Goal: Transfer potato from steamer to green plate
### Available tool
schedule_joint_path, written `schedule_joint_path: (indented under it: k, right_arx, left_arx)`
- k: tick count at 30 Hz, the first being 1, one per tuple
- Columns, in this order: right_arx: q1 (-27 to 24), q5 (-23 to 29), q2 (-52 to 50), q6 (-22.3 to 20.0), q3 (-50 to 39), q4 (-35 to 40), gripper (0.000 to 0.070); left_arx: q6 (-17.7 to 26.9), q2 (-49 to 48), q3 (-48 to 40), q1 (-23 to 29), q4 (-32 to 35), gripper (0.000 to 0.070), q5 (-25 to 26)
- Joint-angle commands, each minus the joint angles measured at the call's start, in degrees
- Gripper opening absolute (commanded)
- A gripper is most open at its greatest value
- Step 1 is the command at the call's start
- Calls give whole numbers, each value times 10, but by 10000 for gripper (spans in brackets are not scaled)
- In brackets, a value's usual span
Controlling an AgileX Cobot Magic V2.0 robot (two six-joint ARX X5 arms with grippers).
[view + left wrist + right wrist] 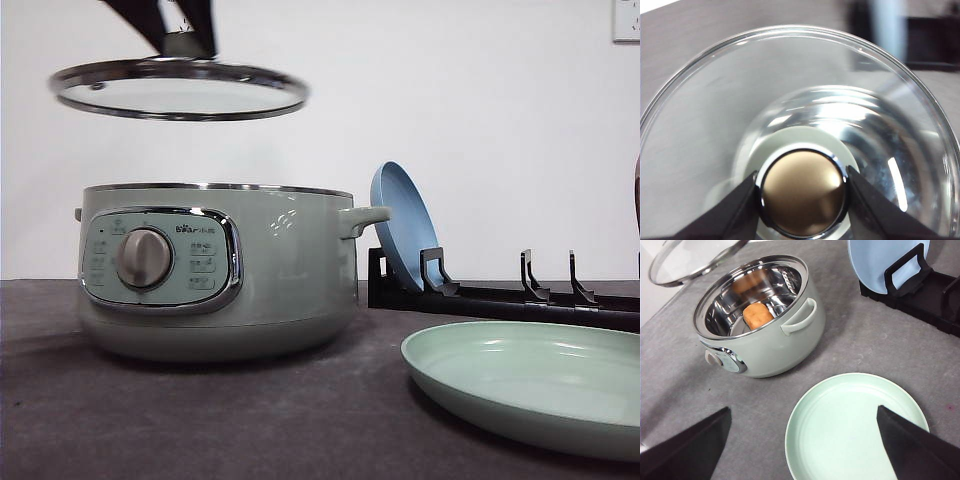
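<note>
Front view: my left gripper holds the lid by its knob, level and well above the steamer, at about 12 o'clock from the dial. The pot is open, so I judge the step in hand is reaching in for the potato with my right arm. To do it well I should keep the lid high and steady, or carry it off toward 9 o'clock, leaving the mouth free. The green plate lies at 4 o'clock from the steamer, near but apart. Behind it a blue plate leans in a black rack; that is not my target.

Left wrist view: my fingers press on either side of the lid's knob, pinching it firmly. Through the glass I see blurred tabletop.

Right wrist view: my right gripper is spread wide and empty, hovering above the green plate. The potato sits on the steamer's metal floor, at 11 o'clock from the plate. I should come down from straight above, close across its narrow width, and lift clear of the rim. The side handle and the lid's edge at 10 o'clock are what could catch me.
</note>
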Motion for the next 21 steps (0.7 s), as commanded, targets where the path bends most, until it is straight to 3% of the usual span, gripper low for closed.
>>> schedule_joint_path:
  k: [1, 13, 21]
  right_arx:
    - [2, 1, 2, -3, 6, 5, 590]
    - [2, -1, 2, -3, 6, 5, 590]
    - [2, -46, 23, -3, 9, 23, 590]
  left_arx:
    - [11, -5, 24, 18, 18, 0, -2]
    - [-5, -5, 24, 169, 4, 0, -2]
    - [-10, -5, 24, 223, 2, 0, -2]
